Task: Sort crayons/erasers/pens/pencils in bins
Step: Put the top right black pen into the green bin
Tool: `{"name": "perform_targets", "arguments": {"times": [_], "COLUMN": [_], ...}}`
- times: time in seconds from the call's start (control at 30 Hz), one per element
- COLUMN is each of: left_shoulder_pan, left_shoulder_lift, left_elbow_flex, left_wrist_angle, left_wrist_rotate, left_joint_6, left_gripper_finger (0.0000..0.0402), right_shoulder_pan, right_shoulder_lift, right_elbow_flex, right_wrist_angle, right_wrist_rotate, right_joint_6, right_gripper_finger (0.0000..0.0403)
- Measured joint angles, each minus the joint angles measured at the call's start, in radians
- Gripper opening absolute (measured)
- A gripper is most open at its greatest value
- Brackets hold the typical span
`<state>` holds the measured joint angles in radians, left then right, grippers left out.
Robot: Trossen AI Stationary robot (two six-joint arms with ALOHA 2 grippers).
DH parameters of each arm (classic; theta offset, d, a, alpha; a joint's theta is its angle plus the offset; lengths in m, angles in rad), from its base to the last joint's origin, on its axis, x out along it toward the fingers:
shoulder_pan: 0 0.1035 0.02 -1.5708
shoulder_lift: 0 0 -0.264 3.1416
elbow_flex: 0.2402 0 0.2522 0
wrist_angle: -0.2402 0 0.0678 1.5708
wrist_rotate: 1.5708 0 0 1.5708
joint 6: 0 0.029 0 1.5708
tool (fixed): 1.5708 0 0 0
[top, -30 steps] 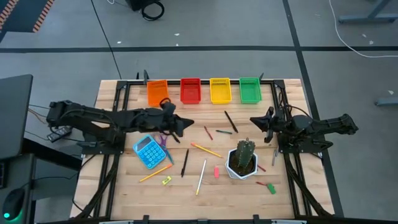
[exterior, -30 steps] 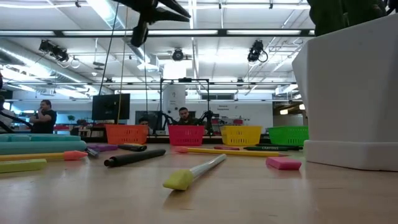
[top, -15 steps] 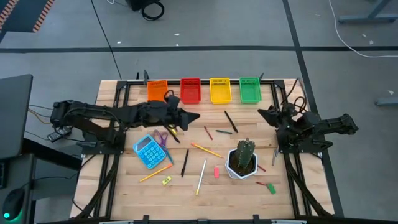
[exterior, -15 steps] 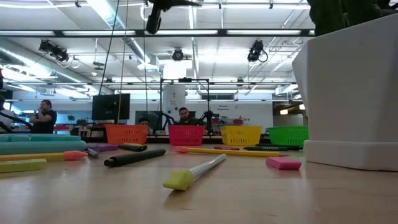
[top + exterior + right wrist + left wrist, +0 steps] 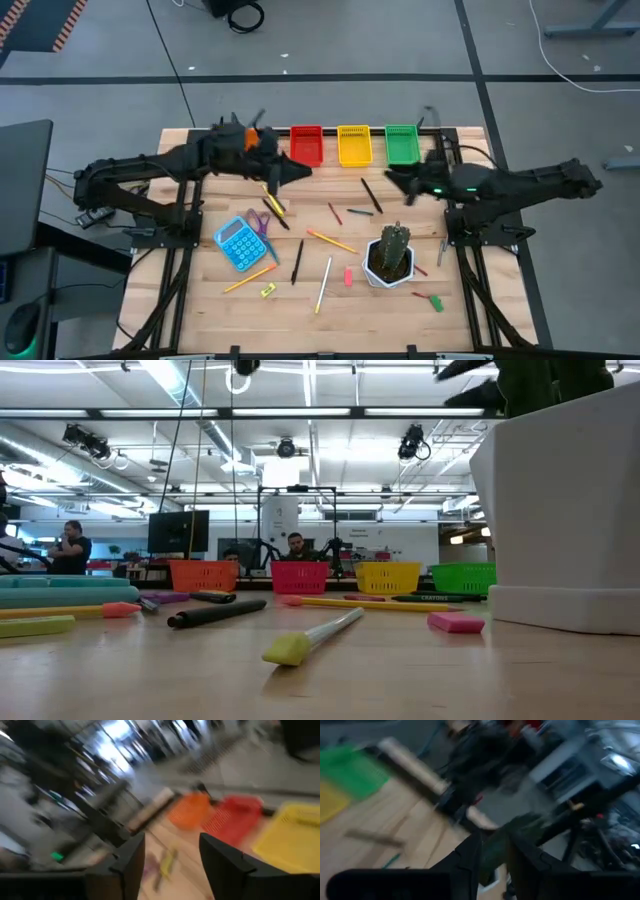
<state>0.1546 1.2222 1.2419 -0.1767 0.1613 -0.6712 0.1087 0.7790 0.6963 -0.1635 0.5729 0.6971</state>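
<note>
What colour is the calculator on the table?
Blue; the calculator shows best in the high view.

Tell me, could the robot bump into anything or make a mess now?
Maybe. The right gripper hangs open between the green bin and the cactus pot, so a low sweep might knock the pot over. The left gripper is beside the red bin; a nudge could slide that light basket. Pens, pencils and crayons lie loose around both arms, like the black pen, and could roll away if brushed.

Overhead, tabletop and wrist cameras share bins (image 5: 322, 145).
</note>
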Motion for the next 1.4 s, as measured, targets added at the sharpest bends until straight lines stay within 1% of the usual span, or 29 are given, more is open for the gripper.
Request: {"name": "perform_targets", "arguments": {"times": [0.07,0.17,0.23,0.33,0.43,0.53,0.6,0.7,0.87,0.97,1.17,1.4], "left_shoulder_pan": [0.018,0.036,0.046,0.057,0.059,0.059,0.058,0.058,0.058,0.058,0.063,0.063], "left_shoulder_lift": [-0.034,-0.078,-0.114,-0.166,-0.199,-0.22,-0.229,-0.232,-0.232,-0.232,-0.231,-0.229], "left_elbow_flex": [0.024,0.052,0.055,0.057,0.057,0.056,0.056,0.056,0.056,0.056,0.056,0.056], "left_wrist_angle": [-0.087,-0.182,-0.215,-0.252,-0.277,-0.299,-0.311,-0.322,-0.322,-0.322,-0.308,-0.305], "left_wrist_rotate": [0.018,0.02,0.019,0.019,0.019,0.015,0.011,0.008,0.008,0.007,-0.028,-0.087], "left_joint_6": [0.03,0.075,0.092,0.116,0.138,0.156,0.159,0.16,0.16,0.159,0.154,0.143], "left_gripper_finger": [0.0095,0.0091,0.0088,0.0085,0.0085,0.0088,0.0089,0.0087,0.0085,0.0088,0.0086,0.0082], "right_shoulder_pan": [-0.033,-0.107,-0.168,-0.255,-0.328,-0.384,-0.409,-0.426,-0.42,-0.42,-0.455,-0.462], "right_shoulder_lift": [0.136,0.318,0.425,0.575,0.7,0.807,0.861,0.915,0.964,0.978,0.964,0.949], "right_elbow_flex": [0.106,0.269,0.377,0.545,0.705,0.829,0.877,0.887,0.817,0.761,0.647,0.628], "right_wrist_angle": [-0.111,-0.264,-0.375,-0.524,-0.685,-0.871,-0.969,-1.051,-1.057,-1.046,-0.945,-0.913], "right_wrist_rotate": [-0.027,-0.108,-0.193,-0.335,-0.442,-0.5,-0.526,-0.561,-0.602,-0.604,-0.618,-0.626], "right_joint_6": [0.057,0.117,0.118,0.072,0.037,0.045,0.059,0.059,0.03,-0.021,-0.039,-0.066], "right_gripper_finger": [0.0203,0.0205,0.0205,0.0204,0.0204,0.0204,0.0204,0.0204,0.0204,0.0204,0.0204,0.0204]}}
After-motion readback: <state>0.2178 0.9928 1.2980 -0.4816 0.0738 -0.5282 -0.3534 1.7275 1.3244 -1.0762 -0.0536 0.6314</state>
